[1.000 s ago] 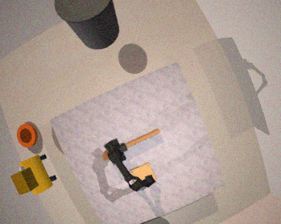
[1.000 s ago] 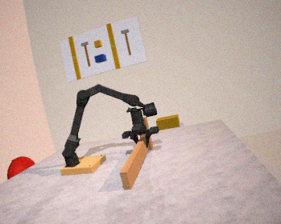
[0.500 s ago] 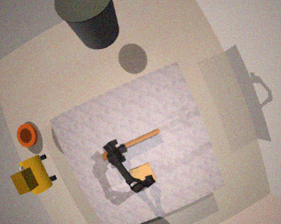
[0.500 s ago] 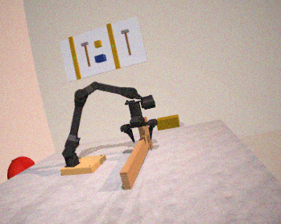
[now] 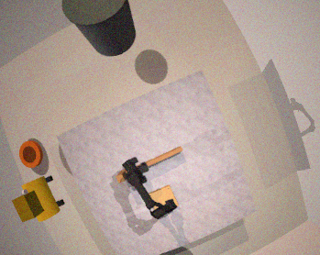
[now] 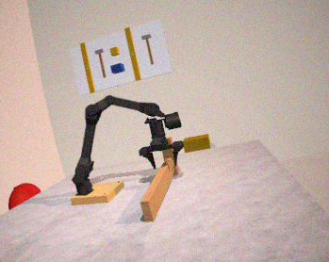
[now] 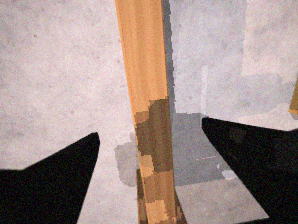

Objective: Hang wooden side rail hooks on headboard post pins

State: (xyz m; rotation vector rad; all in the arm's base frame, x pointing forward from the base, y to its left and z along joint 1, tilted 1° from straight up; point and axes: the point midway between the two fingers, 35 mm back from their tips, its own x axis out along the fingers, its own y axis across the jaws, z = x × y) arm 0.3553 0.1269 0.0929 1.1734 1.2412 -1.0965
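The wooden side rail [image 5: 166, 156] [image 6: 158, 189] [image 7: 143, 55] runs from the headboard post to its far end, which appears to rest on the table. The post [image 6: 168, 154] stands upright behind the gripper in the exterior view; in the top view it is mostly covered by the arm. My gripper [image 5: 134, 171] [image 6: 164, 166] [image 7: 151, 129] is open and empty, pointing down near the post end of the rail. In the wrist view its fingers stand on either side of the rail, clear of it. The hooks, slot and pins are hidden, so their seating cannot be told.
The arm's wooden base board [image 5: 163, 194] [image 6: 100, 193] lies beside the rail. Off the pale mat are an orange ring-shaped object [image 5: 21, 154], a yellow object [image 5: 47, 199] and a dark bin [image 5: 114, 34]. A red ball [image 6: 24, 195] shows at the left.
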